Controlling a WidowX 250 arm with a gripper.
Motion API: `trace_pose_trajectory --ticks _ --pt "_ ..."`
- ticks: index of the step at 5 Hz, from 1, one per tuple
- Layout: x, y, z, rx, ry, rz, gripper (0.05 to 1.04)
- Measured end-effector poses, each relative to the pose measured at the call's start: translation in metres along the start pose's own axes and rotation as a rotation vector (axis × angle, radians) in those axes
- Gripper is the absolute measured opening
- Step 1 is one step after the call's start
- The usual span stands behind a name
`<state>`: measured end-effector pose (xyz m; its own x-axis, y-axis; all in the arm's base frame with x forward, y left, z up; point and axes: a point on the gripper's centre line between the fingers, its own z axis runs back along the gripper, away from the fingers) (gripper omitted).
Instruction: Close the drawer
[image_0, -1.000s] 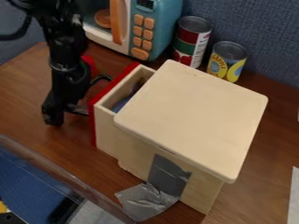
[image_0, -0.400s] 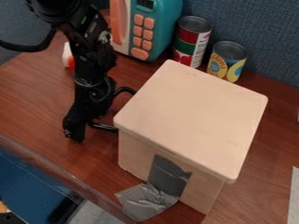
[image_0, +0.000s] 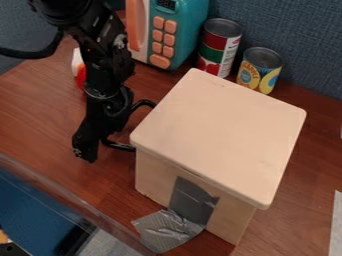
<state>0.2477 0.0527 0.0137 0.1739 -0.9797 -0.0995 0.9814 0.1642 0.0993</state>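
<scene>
Just beside the claw (image_0: 143, 127) stands the wooden box (image_0: 217, 132).

One camera — high and near — looks down aslant across the table (image_0: 40, 110) toward the blue partition (image_0: 300, 30).

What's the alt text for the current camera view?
A robot arm's open tool sits beside a pale wooden box on a brown table. Grey tape clings to the box; a red can, a yellow can and a toy microwave stand behind.
</scene>
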Motion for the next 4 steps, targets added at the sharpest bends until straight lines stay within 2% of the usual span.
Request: trace_pose_trajectory --ticks 1,2,3,4 --pt "-0.030 -0.001 0.010 0.017 0.021 0.091 0.999" --pt "-0.076 -0.021 0.025 -0.007 0.082 0.339 0.999" --pt "-0.100 -0.049 0.052 0.027 0.168 0.575 0.999" --pt "-0.102 -0.083 0.073 -0.088 0.145 0.822 0.999"
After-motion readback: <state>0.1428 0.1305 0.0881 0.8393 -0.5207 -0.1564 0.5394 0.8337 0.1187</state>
